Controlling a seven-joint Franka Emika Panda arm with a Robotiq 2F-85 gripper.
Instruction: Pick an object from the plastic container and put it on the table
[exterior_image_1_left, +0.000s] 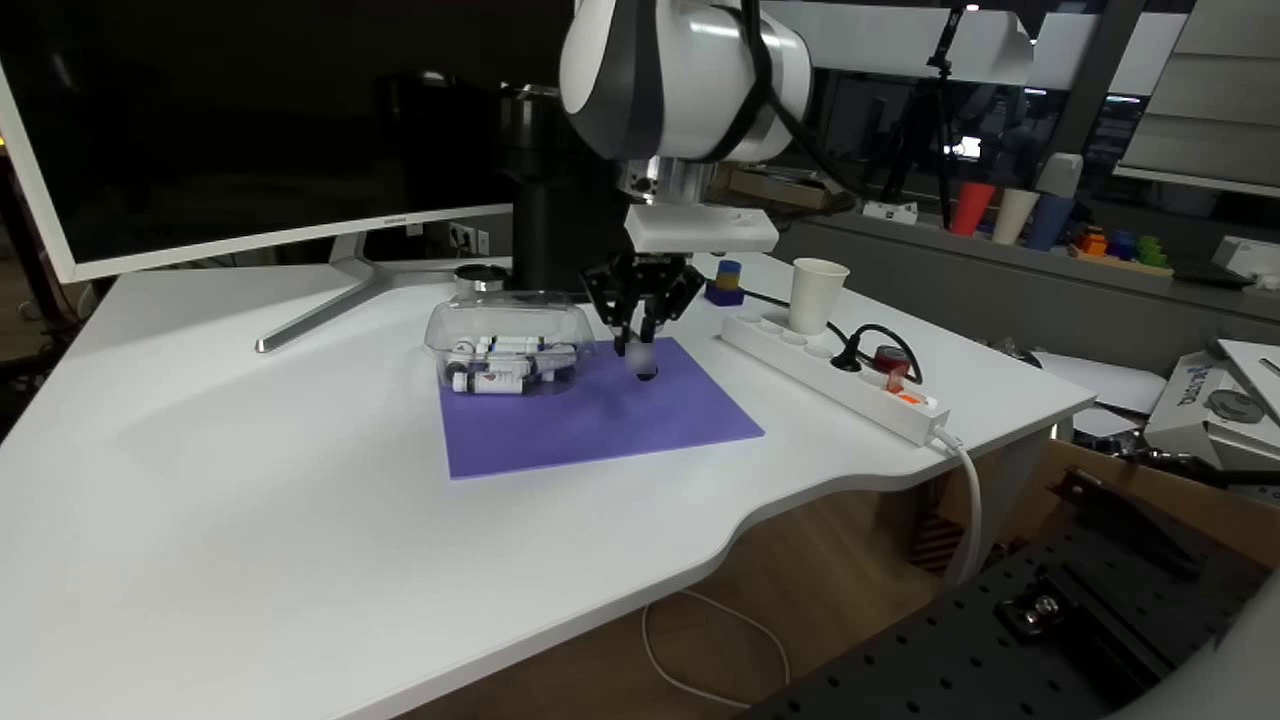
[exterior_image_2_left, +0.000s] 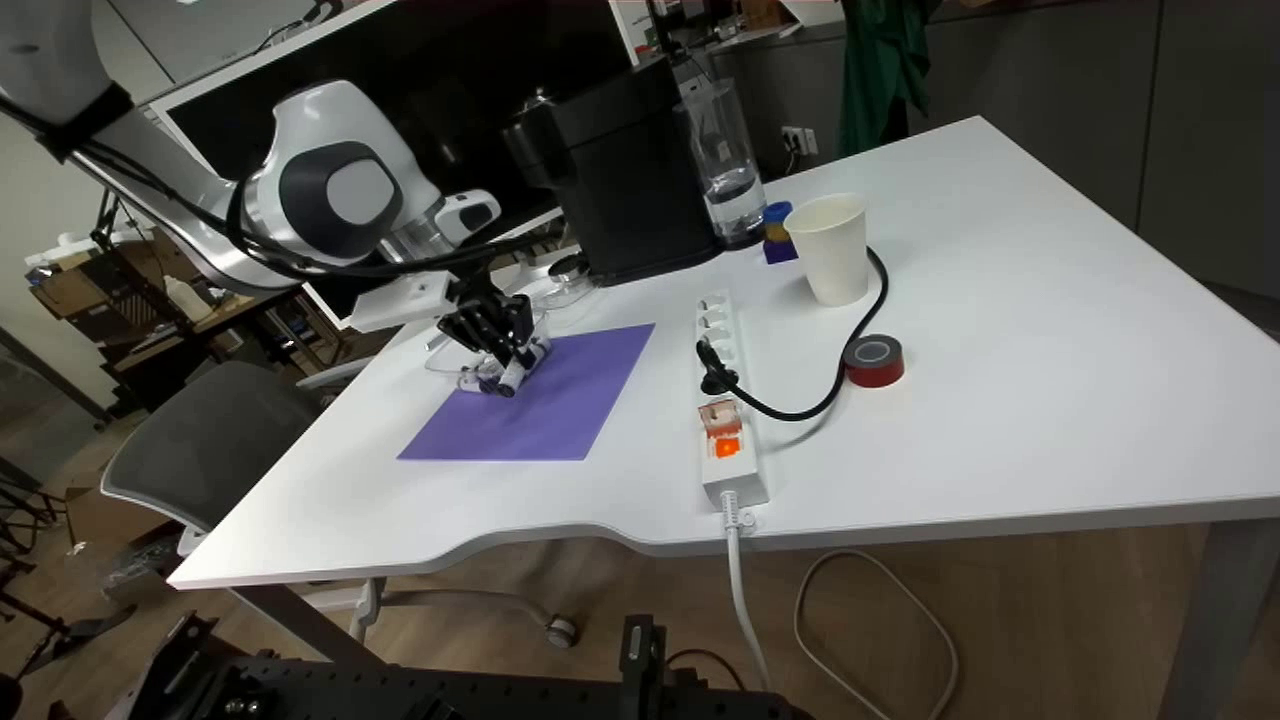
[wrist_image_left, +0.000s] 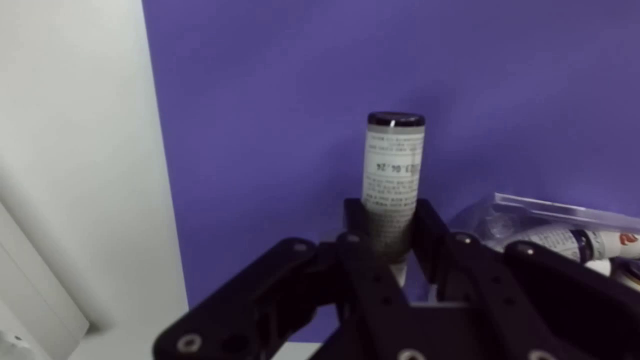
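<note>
The plastic container (exterior_image_1_left: 510, 318), a low clear tray, stands on the far part of the purple mat (exterior_image_1_left: 640, 430) and holds several small white-labelled bottles. Its rim also shows at the right of the wrist view (wrist_image_left: 565, 207). My gripper (wrist_image_left: 390, 215) is shut on a small white-labelled bottle (wrist_image_left: 394, 160) with a dark end. In an exterior view, the gripper (exterior_image_1_left: 637, 340) holds this bottle (exterior_image_1_left: 640, 358) beside the container, over the mat. I cannot tell whether the bottle touches the mat. The table (exterior_image_1_left: 300, 500) is the white desk top under everything.
A white power strip (exterior_image_1_left: 830, 380) with a black plug lies beside the mat. A paper cup (exterior_image_2_left: 830, 250) and a red tape roll (exterior_image_2_left: 873, 362) stand near it. A black machine (exterior_image_2_left: 630, 180) and a large monitor (exterior_image_1_left: 250, 120) stand at the back.
</note>
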